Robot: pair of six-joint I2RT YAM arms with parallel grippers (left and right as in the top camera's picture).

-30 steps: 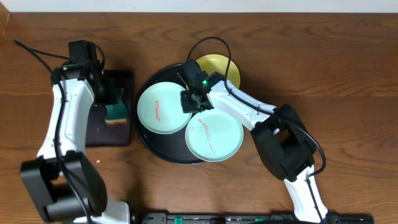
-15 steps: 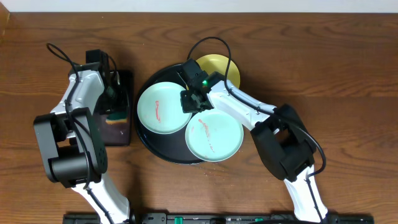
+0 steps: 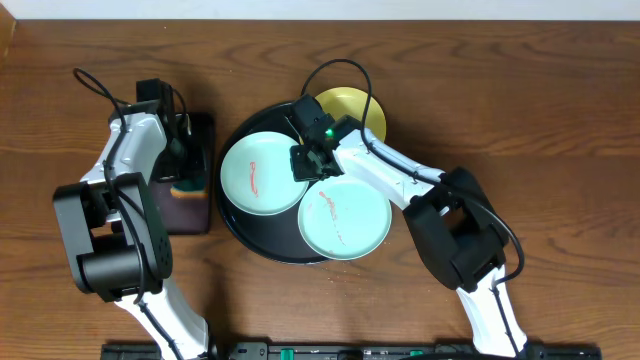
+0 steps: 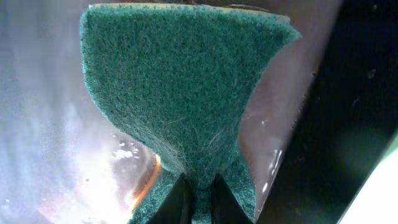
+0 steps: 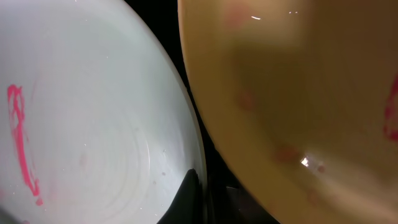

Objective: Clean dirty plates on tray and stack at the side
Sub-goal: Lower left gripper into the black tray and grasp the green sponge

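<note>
A round black tray carries three plates: a mint-blue plate at the left, a second mint-blue plate at the lower right, and a pale yellow plate at the back. The two mint plates carry red smears. My right gripper is shut on the right rim of the left mint plate, beside the yellow plate. Its tips pinch that thin edge. My left gripper is shut on a green sponge, with its fingertips squeezing the sponge's middle.
The sponge rests on a smaller rectangular black tray left of the round one; its surface looks wet in the left wrist view. Cables loop above both arms. Brown wooden tabletop lies around the trays.
The left arm came down over the rectangular tray, and its gripper closed on the green sponge. The right arm and the plates have not moved.
</note>
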